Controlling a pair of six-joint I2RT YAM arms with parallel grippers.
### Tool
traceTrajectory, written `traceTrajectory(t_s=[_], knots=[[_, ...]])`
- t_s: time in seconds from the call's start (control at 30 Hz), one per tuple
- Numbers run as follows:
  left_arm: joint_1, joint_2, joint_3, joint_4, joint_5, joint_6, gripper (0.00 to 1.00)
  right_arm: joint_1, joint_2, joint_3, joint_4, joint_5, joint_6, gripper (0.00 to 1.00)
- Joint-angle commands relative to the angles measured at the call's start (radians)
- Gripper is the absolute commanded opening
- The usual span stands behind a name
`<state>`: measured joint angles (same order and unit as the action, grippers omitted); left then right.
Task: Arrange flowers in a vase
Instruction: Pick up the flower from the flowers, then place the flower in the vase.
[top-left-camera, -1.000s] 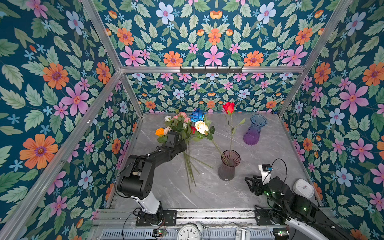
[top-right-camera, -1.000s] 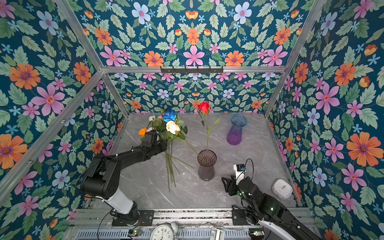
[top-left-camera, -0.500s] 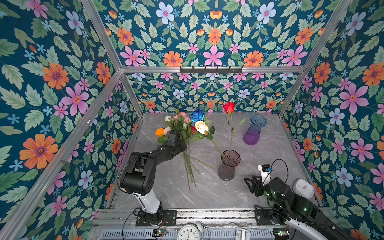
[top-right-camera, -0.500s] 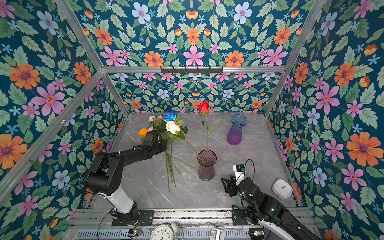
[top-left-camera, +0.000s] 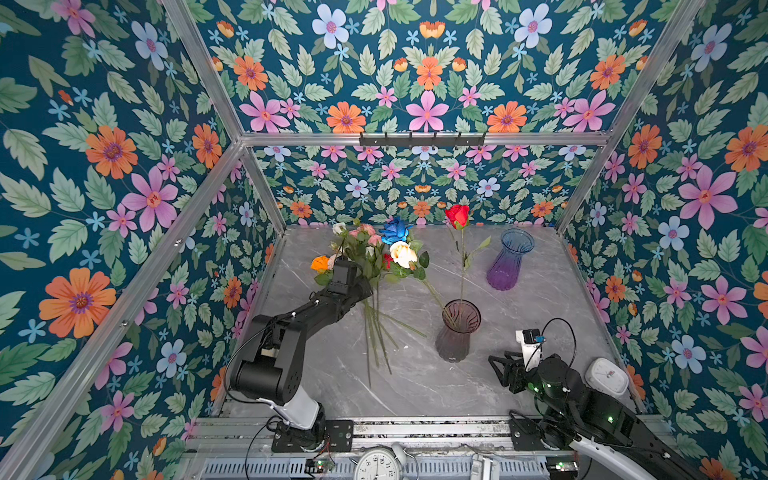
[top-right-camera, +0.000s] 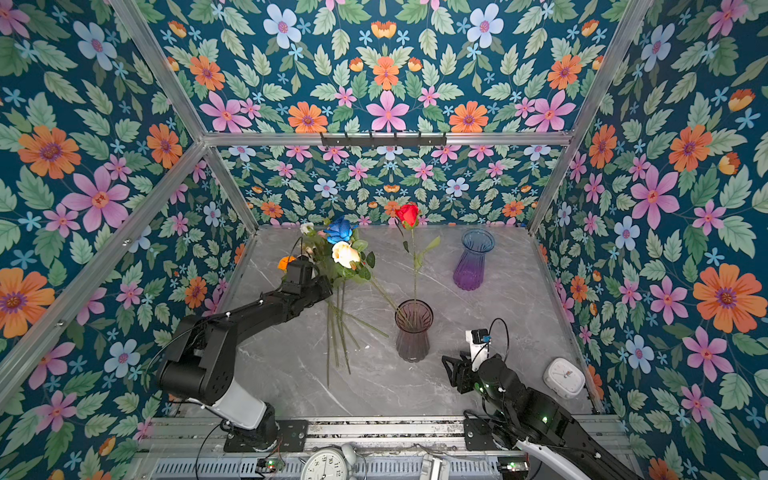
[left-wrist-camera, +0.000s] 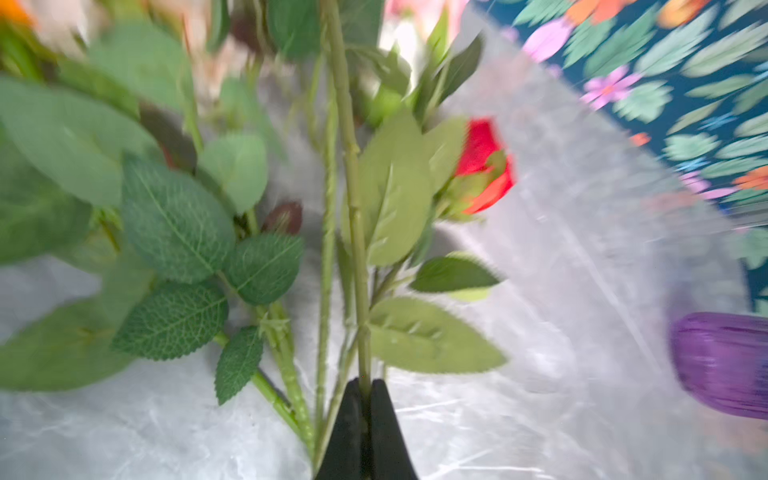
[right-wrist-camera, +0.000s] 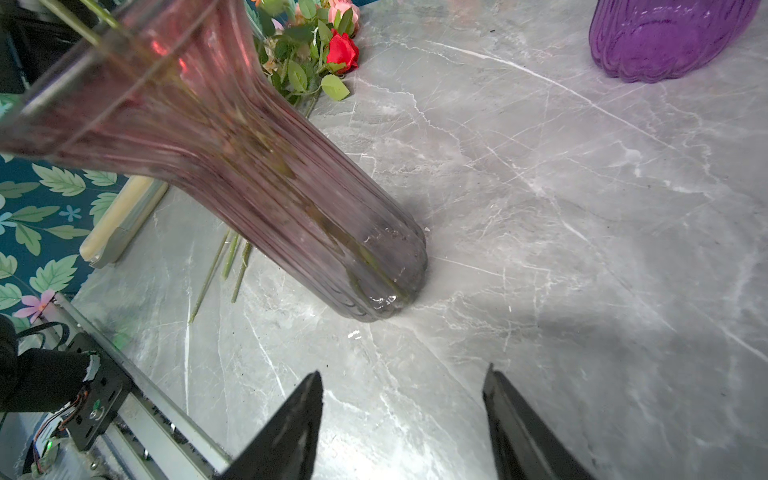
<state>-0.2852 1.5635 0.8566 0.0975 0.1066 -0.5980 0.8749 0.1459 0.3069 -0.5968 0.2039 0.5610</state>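
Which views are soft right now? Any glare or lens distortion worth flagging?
Left wrist: motion blur smears the table, wallpaper and purple vase; only the leaves and stem near the left gripper look crisp. Right wrist: table sharp, the smoky vase stretched by the wide lens, small glints at its base. In both top views: sharp, even light, soft shadows.

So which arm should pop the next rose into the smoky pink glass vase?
Left, probably. The left pincer is shut on a thin green rose stem; the right pincer sits open, holding nothing.
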Motion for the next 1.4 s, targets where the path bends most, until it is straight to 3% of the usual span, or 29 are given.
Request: traceTrajectory(t_s=[0.0,0.2,0.5,0.63,0.8,0.9,1.07,1.37], knots=[[0.000,-0.082,0.010,-0.029,-0.009,0.023,0.01,0.001,0.002,0.002,0.031,0.015,-0.007,0.63],[-0.001,-0.273,-0.005,-0.039,0.038,0.033,0.00,0.001,0.016,0.007,0.031,0.013,-0.004,0.63],[-0.019,-0.685,-0.108,0.137,0.172,0.052,0.00,0.001,-0.020,0.110,0.008,-0.008,-0.037,0.57],[-0.095,-0.803,-0.099,0.180,0.185,0.097,0.00,0.000,0.067,0.208,0.101,-0.159,-0.147,0.57],[-0.344,-0.846,-0.016,0.184,0.168,0.240,0.00,0.004,0.323,0.395,0.225,-0.437,-0.227,0.55],[-0.461,-0.862,0.023,0.180,0.190,0.311,0.00,0.044,0.452,0.528,0.262,-0.523,-0.251,0.54],[-0.534,-0.778,0.074,0.191,0.372,0.291,0.00,0.109,0.572,0.764,0.232,-0.541,-0.296,0.54],[-0.660,-0.689,-0.022,0.378,0.371,0.260,0.00,0.110,0.638,0.934,0.256,-0.443,-0.281,0.49]])
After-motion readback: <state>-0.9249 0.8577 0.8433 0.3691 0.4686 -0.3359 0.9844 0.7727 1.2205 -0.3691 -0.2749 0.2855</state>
